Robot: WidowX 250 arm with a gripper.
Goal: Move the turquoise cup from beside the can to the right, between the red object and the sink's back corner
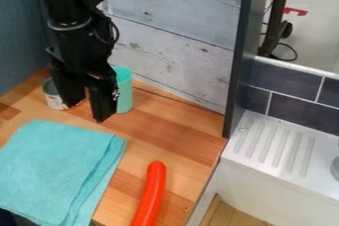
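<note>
The black two-finger tool (86,113) hangs with fingers parted, nothing seen gripped, over the wooden bench (169,126); a mint-green, plastic-looking cylinder (124,91) stands upright just behind its camera-right finger, a short round metallic can (50,93) behind its camera-left.

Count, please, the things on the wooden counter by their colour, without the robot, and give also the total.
Blue-green: 2 (folded cloth, cup)
Orange-red: 1 (long curved stick)
Grey and white: 1 (partly hidden can)
Total: 4
</note>
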